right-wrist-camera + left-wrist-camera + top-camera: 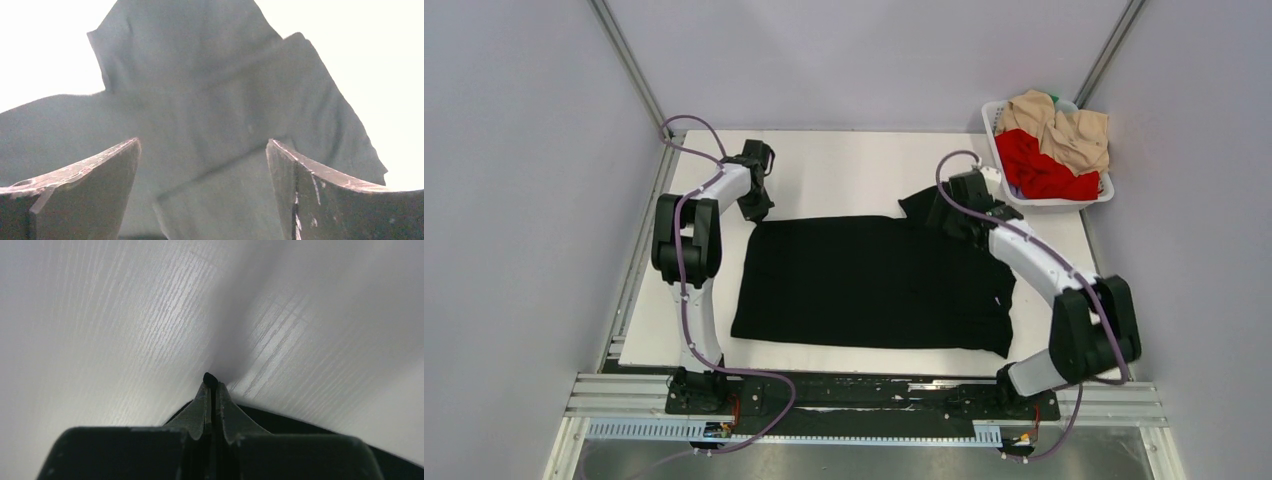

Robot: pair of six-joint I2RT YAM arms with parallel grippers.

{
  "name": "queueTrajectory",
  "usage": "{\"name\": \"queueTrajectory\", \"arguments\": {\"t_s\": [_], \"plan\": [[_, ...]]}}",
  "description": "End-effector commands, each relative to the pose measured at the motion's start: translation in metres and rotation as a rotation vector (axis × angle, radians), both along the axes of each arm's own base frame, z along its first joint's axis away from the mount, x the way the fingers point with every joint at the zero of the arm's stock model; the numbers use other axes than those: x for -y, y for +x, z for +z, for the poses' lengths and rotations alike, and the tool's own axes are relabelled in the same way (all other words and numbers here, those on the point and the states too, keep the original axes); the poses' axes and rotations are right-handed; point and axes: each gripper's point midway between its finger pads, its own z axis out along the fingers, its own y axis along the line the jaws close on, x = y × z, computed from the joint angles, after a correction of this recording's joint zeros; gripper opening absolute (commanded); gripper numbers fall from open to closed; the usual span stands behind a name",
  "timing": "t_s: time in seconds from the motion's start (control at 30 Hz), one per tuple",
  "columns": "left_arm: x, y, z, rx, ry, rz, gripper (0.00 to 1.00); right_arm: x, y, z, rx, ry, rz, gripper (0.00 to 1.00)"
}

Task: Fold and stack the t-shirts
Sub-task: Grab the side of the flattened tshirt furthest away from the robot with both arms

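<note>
**STATUS: LEFT JAWS CLAMPED ON SHIRT CORNER, RIGHT JAWS WIDE OVER SLEEVE**

1. Work item. The black t-shirt [874, 285] lies spread flat on the white table [844, 160], roughly centred between my two arms. Its long axis runs left to right. One sleeve sticks out at the far right corner.

2. Left gripper [757, 203]. My jaws are pressed together at the far left corner of the black t-shirt. In the left wrist view a small nub of black cloth shows pinched at the very tips. More black fabric lies below and behind the fingers, and bare table surface lies ahead of them.

3. Right gripper [941, 213]. My jaws stand wide apart and hold nothing. They sit above the far right sleeve area. In the right wrist view the sleeve and shoulder fabric fill the gap between my fingers [95, 175]. I cannot tell whether the tips touch the cloth.

4. Remaining items. The red t-shirt [1044, 165] and the beige t-shirt [1064, 125] lie crumpled together in the white basket [1064, 204] at the far right corner of the table, well apart from my left arm and near my right one.
</note>
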Motion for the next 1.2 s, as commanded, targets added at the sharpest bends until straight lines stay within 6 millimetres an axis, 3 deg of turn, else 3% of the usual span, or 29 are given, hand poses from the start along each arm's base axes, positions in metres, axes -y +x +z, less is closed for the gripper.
{"name": "queueTrajectory", "arguments": {"t_s": [0.0, 0.17, 0.23, 0.43, 0.8, 1.1, 1.17], "plan": [[0.001, -0.022, -0.011, -0.067, -0.004, -0.042, 0.00, 0.014, 0.080, 0.024, 0.055, -0.071, -0.089, 0.95], [-0.001, -0.021, -0.009, -0.061, 0.011, -0.042, 0.00, 0.018, 0.157, 0.003, -0.024, -0.107, -0.120, 0.86], [-0.001, -0.021, -0.007, -0.057, 0.012, -0.046, 0.00, 0.015, 0.179, -0.022, -0.090, -0.133, -0.085, 0.82], [-0.002, -0.021, -0.006, -0.059, 0.017, -0.046, 0.00, 0.013, 0.220, -0.037, -0.123, -0.199, -0.044, 0.77], [0.000, -0.021, -0.006, -0.063, 0.005, -0.051, 0.00, 0.009, 0.211, -0.082, -0.217, -0.194, -0.014, 0.68], [-0.005, -0.025, 0.002, -0.055, 0.026, -0.038, 0.00, 0.025, 0.184, -0.086, -0.253, -0.218, -0.122, 0.53], [-0.004, -0.024, 0.004, -0.051, 0.024, -0.041, 0.00, 0.028, 0.181, -0.087, -0.254, -0.220, -0.140, 0.46]]}}
